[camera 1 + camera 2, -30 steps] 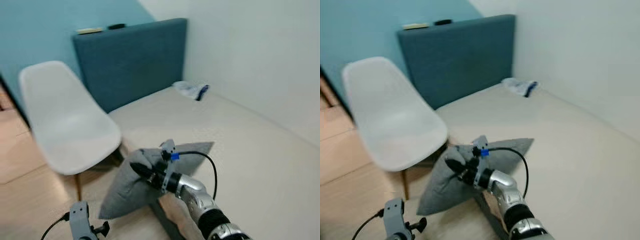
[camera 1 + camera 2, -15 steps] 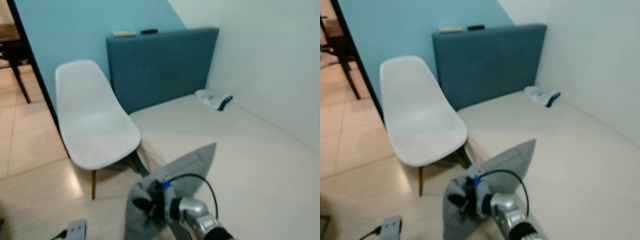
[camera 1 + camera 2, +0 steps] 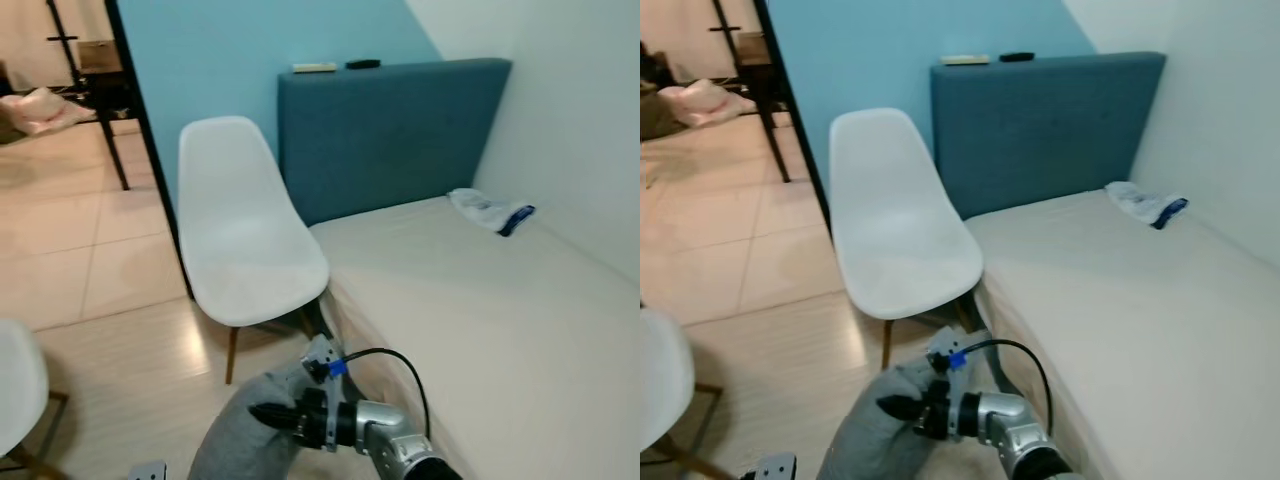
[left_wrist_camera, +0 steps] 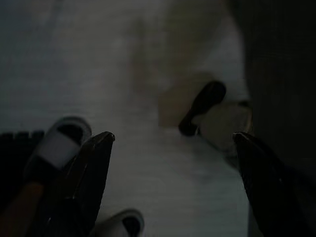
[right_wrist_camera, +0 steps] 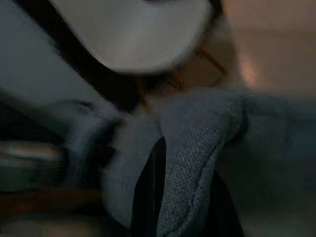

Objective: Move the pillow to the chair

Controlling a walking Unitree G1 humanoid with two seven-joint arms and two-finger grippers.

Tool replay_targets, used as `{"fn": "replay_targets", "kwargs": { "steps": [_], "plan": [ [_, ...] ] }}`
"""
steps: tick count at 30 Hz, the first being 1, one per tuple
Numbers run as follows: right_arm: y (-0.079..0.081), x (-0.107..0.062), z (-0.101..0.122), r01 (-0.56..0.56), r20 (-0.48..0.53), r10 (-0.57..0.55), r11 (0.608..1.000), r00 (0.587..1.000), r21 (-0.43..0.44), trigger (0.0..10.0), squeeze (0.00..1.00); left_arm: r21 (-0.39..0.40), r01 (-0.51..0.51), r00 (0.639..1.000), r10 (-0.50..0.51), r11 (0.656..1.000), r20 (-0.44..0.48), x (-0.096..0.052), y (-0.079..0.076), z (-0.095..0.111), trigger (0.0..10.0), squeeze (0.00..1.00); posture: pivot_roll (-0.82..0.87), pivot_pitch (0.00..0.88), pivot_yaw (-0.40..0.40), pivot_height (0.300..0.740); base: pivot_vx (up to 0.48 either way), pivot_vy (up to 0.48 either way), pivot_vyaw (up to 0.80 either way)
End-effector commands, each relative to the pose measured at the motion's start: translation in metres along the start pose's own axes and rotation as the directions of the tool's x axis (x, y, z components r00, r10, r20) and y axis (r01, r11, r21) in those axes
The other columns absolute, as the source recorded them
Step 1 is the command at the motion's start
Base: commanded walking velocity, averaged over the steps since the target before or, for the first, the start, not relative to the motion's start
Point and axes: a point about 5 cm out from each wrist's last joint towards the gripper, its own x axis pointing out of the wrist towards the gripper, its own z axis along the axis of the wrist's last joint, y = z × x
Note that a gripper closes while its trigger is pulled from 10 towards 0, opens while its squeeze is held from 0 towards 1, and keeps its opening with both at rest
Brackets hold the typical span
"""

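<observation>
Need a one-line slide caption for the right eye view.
Right gripper clamps the grey pillow low over the floor, in front of the white chair beside the bed.

The gray pillow [image 3: 240, 440] runs off the bottom edge of the left eye view, its lower part unseen. The right gripper [image 3: 898, 408] has one fingertip sunk in pillow folds. A second white chair [image 3: 15, 385] is cut by the left edge. The small blue-and-white item [image 3: 490, 211] at the bed's far corner is too small to identify. The left wrist view is dark; the floor shapes there stay unclear. The right wrist view is blurred.
</observation>
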Motion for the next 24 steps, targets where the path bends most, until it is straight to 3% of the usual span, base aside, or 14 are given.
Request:
{"fn": "replay_targets", "kwargs": {
  "steps": [1, 2, 3, 4, 5, 6, 7, 10, 14, 16, 20, 21, 22, 24],
  "plan": [
    [-0.007, -0.001, 0.000, 0.093, -0.049, -0.096, 0.994, 0.994, -0.059, 10.0, 0.00, 0.015, 0.012, 0.999, -0.012, 1.000, 0.029, 0.002, -0.002, 0.010, 10.0, 0.00, 0.04, 0.000, -0.045, 0.740, 0.000, 0.000, 0.68],
    [-0.015, -0.008, -0.007, 0.190, -0.087, -0.194, 0.980, 0.977, -0.053, 10.0, 0.00, 0.018, 0.013, 0.999, -0.014, 1.000, 0.029, 0.002, -0.002, 0.010, 10.0, 0.00, 0.04, 0.000, -0.044, 0.740, 0.000, 0.000, 0.68],
    [-0.015, -0.008, -0.007, 0.190, -0.087, -0.194, 0.980, 0.977, -0.053, 10.0, 0.00, 0.018, 0.013, 0.999, -0.014, 1.000, 0.029, 0.002, -0.002, 0.010, 10.0, 0.00, 0.04, 0.000, -0.044, 0.740, 0.000, 0.000, 0.68],
    [-0.029, -0.026, -0.025, 0.373, -0.168, -0.375, 0.927, 0.912, -0.041, 10.0, 0.00, 0.026, 0.018, 0.999, -0.019, 1.000, 0.027, 0.002, -0.003, 0.010, 10.0, 0.00, 0.04, 0.000, -0.040, 0.740, 0.000, 0.000, 0.68],
    [-0.029, -0.026, -0.025, 0.373, -0.168, -0.375, 0.927, 0.912, -0.041, 10.0, 0.00, 0.026, 0.018, 0.999, -0.019, 1.000, 0.027, 0.002, -0.003, 0.010, 10.0, 0.00, 0.04, 0.000, -0.040, 0.740, 0.000, 0.000, 0.68],
    [-0.034, -0.037, -0.036, 0.453, -0.215, -0.452, 0.890, 0.866, -0.049, 10.0, 0.00, 0.031, 0.022, 0.999, -0.023, 0.999, 0.026, 0.002, -0.003, 0.010, 10.0, 0.00, 0.03, 0.000, -0.038, 0.740, 0.000, 0.000, 0.69],
    [-0.034, -0.037, -0.036, 0.453, -0.215, -0.452, 0.890, 0.866, -0.049, 10.0, 0.00, 0.031, 0.022, 0.999, -0.023, 0.999, 0.026, 0.002, -0.003, 0.010, 10.0, 0.00, 0.03, 0.000, -0.038, 0.740, 0.000, 0.000, 0.69],
    [-0.039, -0.055, -0.054, 0.573, -0.255, -0.554, 0.819, 0.793, 0.001, 10.0, 0.00, 0.052, 0.036, 0.999, -0.037, 0.998, 0.022, 0.002, -0.005, 0.010, 10.0, 0.00, 0.03, 0.000, -0.033, 0.740, 0.000, 0.000, 0.71],
    [-0.039, -0.071, -0.073, 0.662, -0.289, -0.620, 0.746, 0.730, 0.072, 10.0, 0.00, 0.087, 0.062, 0.998, -0.064, 0.994, 0.015, 0.002, -0.010, 0.011, 10.0, 0.00, 0.03, 0.000, -0.032, 0.740, 0.000, 0.000, 0.72],
    [-0.039, -0.073, -0.077, 0.681, -0.297, -0.635, 0.728, 0.713, 0.079, 10.0, 0.00, 0.095, 0.068, 0.997, -0.070, 0.993, 0.014, 0.002, -0.011, 0.011, 10.0, 0.00, 0.03, 0.000, -0.032, 0.740, 0.000, 0.000, 0.72],
    [-0.037, -0.087, -0.095, 0.756, -0.331, -0.686, 0.633, 0.648, 0.168, 10.0, 0.00, 0.143, 0.115, 0.993, -0.118, 0.983, 0.015, 0.003, -0.023, 0.014, 10.0, 0.00, 0.02, 0.000, -0.031, 0.740, 0.000, 0.000, 0.72],
    [-0.037, -0.087, -0.095, 0.756, -0.331, -0.686, 0.633, 0.648, 0.168, 10.0, 0.00, 0.143, 0.115, 0.993, -0.118, 0.983, 0.015, 0.003, -0.023, 0.014, 10.0, 0.00, 0.02, 0.000, -0.031, 0.740, 0.000, 0.000, 0.72],
    [-0.038, -0.094, -0.098, 0.784, -0.337, -0.710, 0.586, 0.619, 0.206, 10.0, 0.00, 0.150, 0.139, 0.989, -0.144, 0.979, 0.025, 0.003, -0.030, 0.018, 10.0, 0.00, 0.02, 0.000, -0.031, 0.740, 0.000, 0.000, 0.71],
    [-0.038, -0.096, -0.100, 0.793, -0.341, -0.717, 0.568, 0.608, 0.221, 10.0, 0.00, 0.152, 0.149, 0.987, -0.156, 0.977, 0.030, 0.004, -0.033, 0.020, 10.0, 0.00, 0.02, 0.000, -0.031, 0.740, 0.000, 0.000, 0.71]
  ]
}}
